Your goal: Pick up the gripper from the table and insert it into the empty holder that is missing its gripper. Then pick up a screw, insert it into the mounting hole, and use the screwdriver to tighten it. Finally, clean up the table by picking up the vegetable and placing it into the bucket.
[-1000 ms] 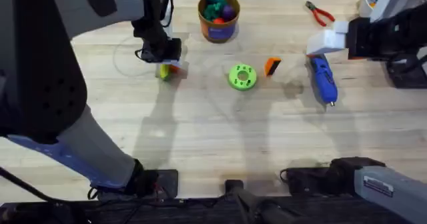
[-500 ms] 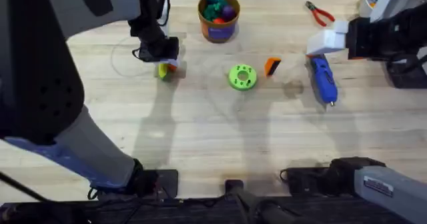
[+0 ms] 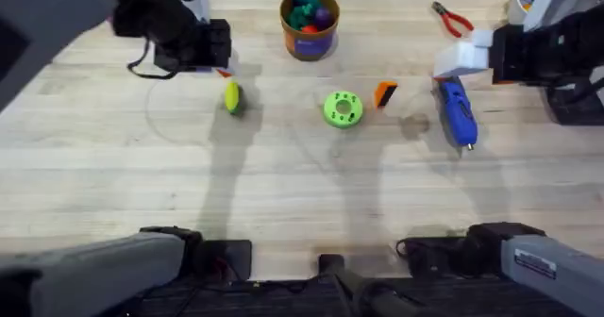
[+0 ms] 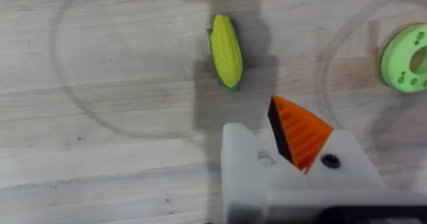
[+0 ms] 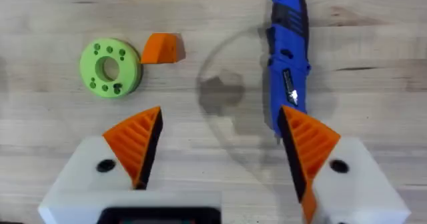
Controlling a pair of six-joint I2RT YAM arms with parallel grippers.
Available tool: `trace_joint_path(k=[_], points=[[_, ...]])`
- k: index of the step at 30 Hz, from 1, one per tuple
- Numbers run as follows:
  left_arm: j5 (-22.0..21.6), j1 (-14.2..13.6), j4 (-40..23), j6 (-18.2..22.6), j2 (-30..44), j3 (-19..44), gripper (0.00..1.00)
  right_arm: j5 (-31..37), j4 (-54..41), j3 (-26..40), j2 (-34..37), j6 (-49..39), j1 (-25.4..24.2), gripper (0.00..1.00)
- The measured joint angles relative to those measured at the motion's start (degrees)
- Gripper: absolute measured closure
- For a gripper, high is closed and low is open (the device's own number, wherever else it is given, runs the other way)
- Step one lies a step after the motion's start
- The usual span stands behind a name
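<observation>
- Left end effector (image 3: 203, 48) raised above vegetable (image 3: 231, 96), one pad missing, holding nothing.
- Right end effector (image 5: 220, 151) spread open near screwdriver (image 3: 458, 112).
- Gripper (image 3: 385, 93) pad lying on table (image 3: 283, 185) beside green disc (image 3: 343, 108), unfetched.

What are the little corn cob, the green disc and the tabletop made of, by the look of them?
The corn cob looks like moulded plastic: glossy yellow with ribbed rows. The green disc seems matte plastic, perhaps printed, with neat round holes. The table looks like pale wood, with visible grain and plank seams.
</observation>
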Motion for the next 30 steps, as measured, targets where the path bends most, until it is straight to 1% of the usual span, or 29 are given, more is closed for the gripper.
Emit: trace_joint_path(k=[6, 7, 8, 10, 12, 13, 14, 30], points=[[0.0, 0.0, -1.2, 0.0, -5.0, 0.0, 0.995, 0.0, 0.0, 0.0, 0.0, 0.0, 0.0, 0.008], [0.0, 0.0, -1.2, 0.1, -5.3, 0.0, 0.957, 0.0, 0.0, 0.0, 0.0, 0.0, 0.0, 0.008], [0.0, 0.0, -1.2, 0.0, -5.5, 0.0, 0.797, 0.0, 0.0, 0.0, 0.0, 0.0, 0.0, 0.008], [0.0, 0.0, -1.3, 0.0, -5.5, 0.0, 0.509, 0.0, 0.0, 0.0, 0.0, 0.0, 0.0, 0.008], [0.0, 0.0, -1.5, 0.0, -5.5, 0.0, 0.186, 0.0, 0.0, 0.0, 0.0, 0.0, 0.0, 0.008], [-0.1, 0.0, -1.5, -0.2, -5.5, 0.0, 0.063, 0.0, 0.0, 0.0, 0.0, 0.0, 0.0, 0.007], [-0.2, 0.0, -1.5, -0.3, -5.5, 0.0, 0.026, 0.0, 0.0, 0.0, 0.0, 0.0, 0.0, 0.008], [-0.7, 0.0, -1.2, -0.3, -5.5, 0.0, 0.015, 0.0, 0.0, 0.0, 0.0, 0.0, 0.0, 0.008]])
